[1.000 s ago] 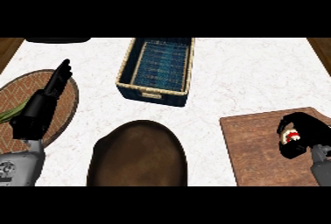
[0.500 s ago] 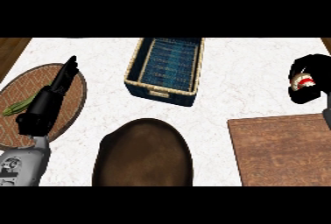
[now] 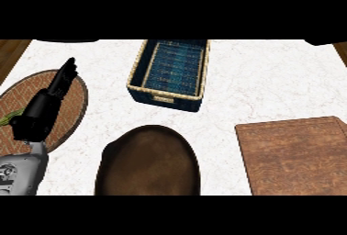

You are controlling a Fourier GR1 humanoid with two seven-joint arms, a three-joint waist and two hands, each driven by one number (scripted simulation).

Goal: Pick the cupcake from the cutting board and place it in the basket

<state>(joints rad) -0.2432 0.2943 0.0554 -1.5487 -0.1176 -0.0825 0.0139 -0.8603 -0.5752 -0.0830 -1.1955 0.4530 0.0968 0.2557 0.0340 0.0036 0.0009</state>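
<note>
Basket [image 3: 170, 73] long axis runs toward far edge | cutting board [image 3: 298, 156] bare | left hand [image 3: 47, 105] open, fingers straight

Kitchen setting. White marble-veined tabletop [image 3: 271, 87] carries rectangular brown wooden cutting board [image 3: 298, 156], woven wicker basket with blue lining [image 3: 169, 73], round brick-patterned woven placemat [image 3: 68, 105], dark brown oval wooden bowl [image 3: 149, 163]. Wood floor at edges.

Single head view, steeply down onto the counter [image 3: 271, 87].
</note>
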